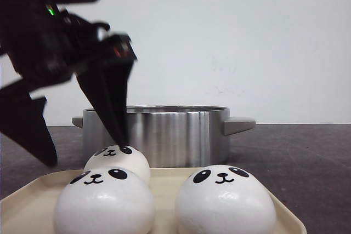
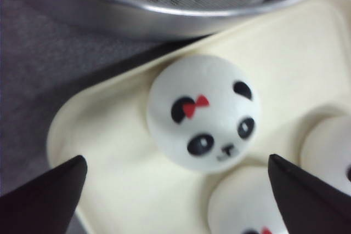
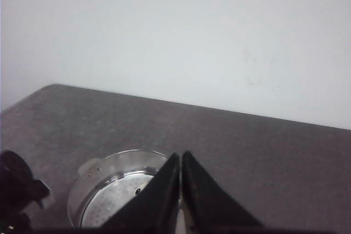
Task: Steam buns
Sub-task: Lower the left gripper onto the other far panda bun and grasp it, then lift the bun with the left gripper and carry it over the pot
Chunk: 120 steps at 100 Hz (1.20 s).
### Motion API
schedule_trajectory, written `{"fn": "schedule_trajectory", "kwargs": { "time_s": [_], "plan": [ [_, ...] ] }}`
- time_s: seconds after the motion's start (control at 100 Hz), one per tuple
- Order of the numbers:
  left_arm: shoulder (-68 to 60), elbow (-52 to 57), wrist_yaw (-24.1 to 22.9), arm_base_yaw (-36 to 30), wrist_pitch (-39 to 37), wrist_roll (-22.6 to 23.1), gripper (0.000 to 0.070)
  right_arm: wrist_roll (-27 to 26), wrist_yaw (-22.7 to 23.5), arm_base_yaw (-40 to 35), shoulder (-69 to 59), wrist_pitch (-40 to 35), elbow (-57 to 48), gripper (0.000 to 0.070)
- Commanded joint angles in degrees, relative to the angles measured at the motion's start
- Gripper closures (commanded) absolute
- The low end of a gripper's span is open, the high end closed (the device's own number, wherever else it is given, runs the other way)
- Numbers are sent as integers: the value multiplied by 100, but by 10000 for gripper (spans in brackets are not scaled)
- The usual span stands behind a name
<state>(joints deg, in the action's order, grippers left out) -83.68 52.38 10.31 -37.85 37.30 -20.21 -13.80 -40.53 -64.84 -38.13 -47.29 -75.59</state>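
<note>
Three white panda-faced buns lie on a cream tray [image 1: 164, 182]: one at the back left [image 1: 117, 160], one at the front left [image 1: 104, 201], one at the front right [image 1: 225, 200]. My left gripper [image 1: 88, 152] is open and empty, its fingers straddling the air just above the back left bun. In the left wrist view that bun [image 2: 203, 113], with a red bow, lies ahead of the open left gripper [image 2: 175, 163], and two more buns [image 2: 247, 206] [image 2: 329, 152] show in part. My right gripper [image 3: 180, 158] is shut and empty, high above the table.
A steel steamer pot [image 1: 159, 132] with side handles stands just behind the tray; its perforated insert shows in the right wrist view [image 3: 118, 195] and its rim in the left wrist view [image 2: 164, 9]. The dark table [image 1: 307, 163] extends to the right.
</note>
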Motion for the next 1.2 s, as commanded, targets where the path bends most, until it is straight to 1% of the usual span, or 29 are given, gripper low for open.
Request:
{"fn": "schedule_trajectory", "kwargs": {
  "time_s": [0.0,0.14,0.34,0.38,0.42,0.5,0.54,0.58,0.68,0.7,0.73,0.76,0.77,0.85,0.96,1.05,1.19],
  "plan": [
    [-260,129,-24,-44,-111,-44,65,-81,-2,-66,-37,50,-70,700],
    [-636,160,-20,-46,-426,-68,69,-79,-2,-66,-37,50,-68,700],
    [-839,160,-31,-46,-866,-428,75,-79,-2,-66,-37,33,-68,700],
    [-839,160,-46,-48,-940,-490,89,-79,-2,-66,-37,11,-68,700],
    [-839,160,-44,-46,-988,-511,162,-79,-2,-66,-37,-13,-68,700],
    [-839,160,-42,-46,-931,-511,390,-81,-4,-66,-37,-87,-68,700],
    [-839,160,-39,-48,-835,-483,481,-81,-4,-66,-37,-118,-68,700],
    [-839,160,-39,-48,-730,-446,527,-83,-4,-66,-37,-136,-68,700],
    [-841,160,-42,-48,-577,-426,529,-90,-4,-66,-37,-186,-68,700],
    [-841,160,-42,-48,-564,-417,538,-92,-4,-66,-37,-192,-68,700],
    [-841,160,-42,-48,-553,-365,596,-96,-4,-66,-37,-208,-68,700],
    [-839,160,-39,-48,-553,-299,684,-105,-7,-66,-37,-214,-68,700],
    [-839,160,-39,-48,-553,-278,700,-107,-4,-66,-37,-216,-68,700],
    [-839,164,-20,-48,-553,-166,697,-127,-4,-66,-37,-232,-68,700],
    [-789,291,-20,-57,-396,-153,697,-125,-7,-66,-37,-264,-68,700],
    [-612,557,-2,-101,-203,35,697,-125,-4,-66,-37,-275,-68,700],
    [-186,1169,50,-236,0,50,697,-122,-7,-66,-37,-299,-68,700]
  ]
}}
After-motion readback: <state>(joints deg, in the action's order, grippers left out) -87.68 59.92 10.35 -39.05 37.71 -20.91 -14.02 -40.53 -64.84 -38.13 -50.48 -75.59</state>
